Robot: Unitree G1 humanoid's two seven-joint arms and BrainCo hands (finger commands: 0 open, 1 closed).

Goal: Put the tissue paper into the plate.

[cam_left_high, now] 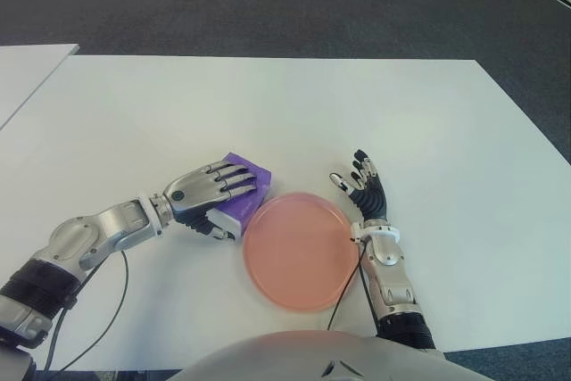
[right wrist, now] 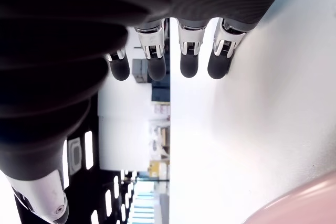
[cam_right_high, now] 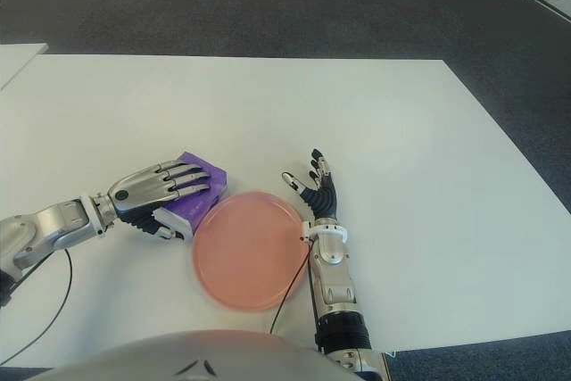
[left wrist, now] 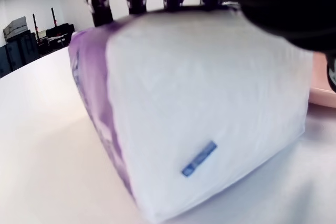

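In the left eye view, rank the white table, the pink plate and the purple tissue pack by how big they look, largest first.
1. White table, by far the largest.
2. Pink plate.
3. Purple tissue pack, smallest, though the left robot hand over it hides part of it, so its full extent is unclear.

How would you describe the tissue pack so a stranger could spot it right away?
On the white table, find the round pink plate near the front edge. The tissue pack lies at the plate's left rim, under the left hand. It is the only purple-and-white, boxy thing there.
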